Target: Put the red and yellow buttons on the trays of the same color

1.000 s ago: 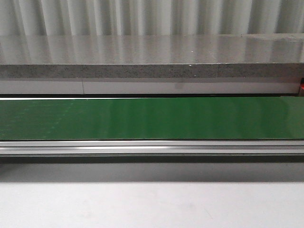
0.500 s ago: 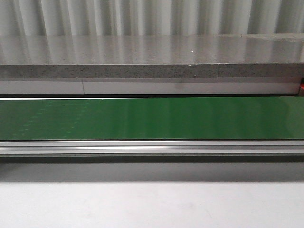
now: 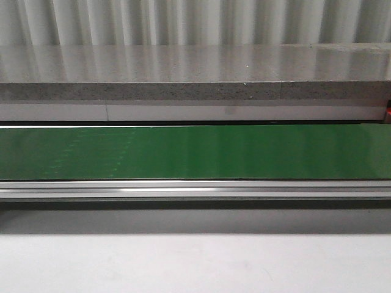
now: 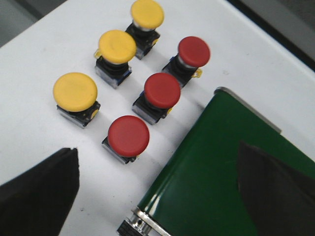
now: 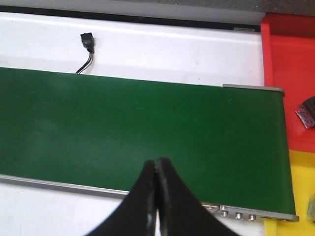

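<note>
Beside the belt [image 4: 231, 162], six buttons stand on the desk [image 4: 44, 54]: three yellow [image 4: 75, 91], three red [image 4: 128, 135], under the spread left gripper [image 4: 157, 189]. Right gripper [image 5: 156, 169] pressed together; red tray [image 5: 288, 73] and, seemingly, yellow tray [image 5: 301, 182] are cut off. Front view shows only belt.

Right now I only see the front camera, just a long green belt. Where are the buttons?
Observer: By the left arm. Three yellow buttons and three red buttons stand on the white table, beside the end of the green belt.
Operator: Is the left gripper holding one?
Observer: No. The left gripper has its jaws wide apart, with nothing between them.
Operator: And the right one?
Observer: The right gripper is over the belt, jaws shut together, nothing held.
Operator: Any trays?
Observer: Yes, a red tray and a yellow tray, just past the belt's other end.
</note>
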Action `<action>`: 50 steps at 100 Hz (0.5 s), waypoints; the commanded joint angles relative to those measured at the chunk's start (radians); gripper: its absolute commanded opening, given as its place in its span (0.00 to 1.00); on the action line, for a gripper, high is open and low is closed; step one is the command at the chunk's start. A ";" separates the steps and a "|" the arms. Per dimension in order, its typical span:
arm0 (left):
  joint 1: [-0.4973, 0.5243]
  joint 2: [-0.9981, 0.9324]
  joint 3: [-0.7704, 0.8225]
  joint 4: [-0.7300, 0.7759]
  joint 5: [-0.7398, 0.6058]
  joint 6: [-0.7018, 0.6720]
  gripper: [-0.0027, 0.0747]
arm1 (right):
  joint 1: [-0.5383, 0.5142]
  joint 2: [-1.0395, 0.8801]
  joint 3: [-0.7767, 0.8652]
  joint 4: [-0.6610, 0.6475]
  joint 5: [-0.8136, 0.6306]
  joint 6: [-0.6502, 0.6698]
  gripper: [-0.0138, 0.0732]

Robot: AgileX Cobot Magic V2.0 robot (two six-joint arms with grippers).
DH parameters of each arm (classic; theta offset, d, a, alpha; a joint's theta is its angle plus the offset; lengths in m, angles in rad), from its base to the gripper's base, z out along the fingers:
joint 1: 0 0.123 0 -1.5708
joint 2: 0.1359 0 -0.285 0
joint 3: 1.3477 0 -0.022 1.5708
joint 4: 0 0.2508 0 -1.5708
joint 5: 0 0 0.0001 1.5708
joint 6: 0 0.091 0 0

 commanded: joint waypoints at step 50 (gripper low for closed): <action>0.048 0.263 -0.090 -0.053 -0.113 -0.005 0.84 | 0.001 -0.012 -0.026 0.009 -0.053 -0.011 0.08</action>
